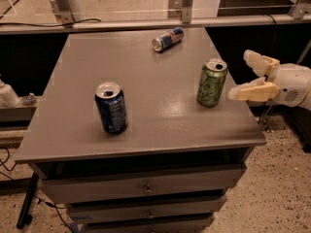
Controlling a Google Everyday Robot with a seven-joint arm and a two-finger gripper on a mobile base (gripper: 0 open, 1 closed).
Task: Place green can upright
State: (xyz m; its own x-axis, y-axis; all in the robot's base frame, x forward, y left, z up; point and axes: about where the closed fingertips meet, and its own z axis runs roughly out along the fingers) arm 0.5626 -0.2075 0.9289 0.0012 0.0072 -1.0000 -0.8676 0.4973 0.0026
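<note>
The green can (pixel 212 83) stands upright on the right part of the grey table (pixel 146 81), with its silver top showing. My gripper (pixel 244 74) is to the right of the can, past the table's right edge, with its two pale fingers (pixel 252 92) spread open and empty. There is a clear gap between the fingers and the can.
A dark blue soda can (pixel 111 107) stands upright at the front left of the table. A slim blue-and-silver can (pixel 167 38) lies on its side at the back. Drawers sit under the tabletop. A metal rail (pixel 146 23) runs behind the table.
</note>
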